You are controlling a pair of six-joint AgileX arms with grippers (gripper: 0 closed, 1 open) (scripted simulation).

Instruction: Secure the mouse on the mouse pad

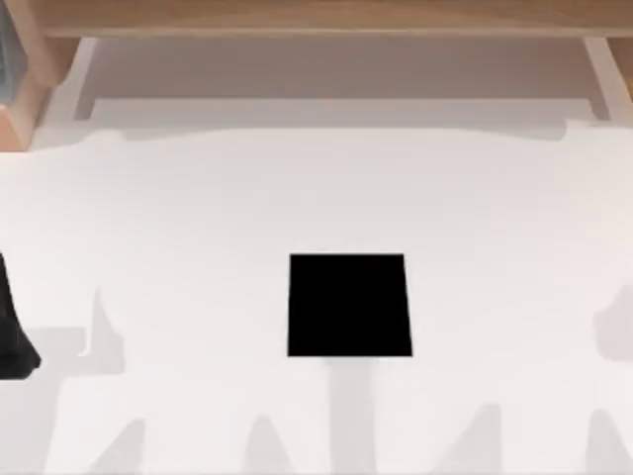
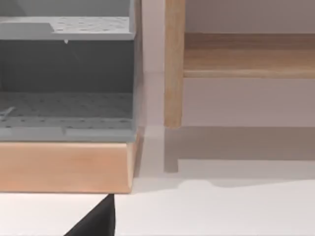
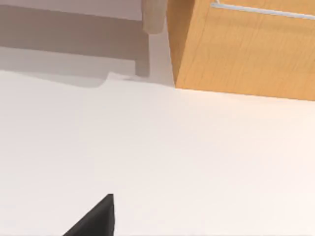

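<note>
The mouse pad [image 1: 349, 305] is a flat black square lying on the white table a little right of centre, toward the front. Nothing rests on it. The mouse is out of view. My left arm [image 1: 12, 332] is a dark tapering shape parked at the table's left edge, well away from the pad. A black corner of my left gripper [image 2: 96, 221] pokes into the left wrist view over bare white table. A similar black corner of my right gripper [image 3: 93, 219] appears in the right wrist view, also over bare table.
A wooden frame [image 1: 316, 18] runs along the back of the table, with a post [image 2: 173, 64]. A grey perforated rack [image 2: 66, 73] on a wooden base stands at the back left. A wooden cabinet [image 3: 246, 44] stands by the right arm.
</note>
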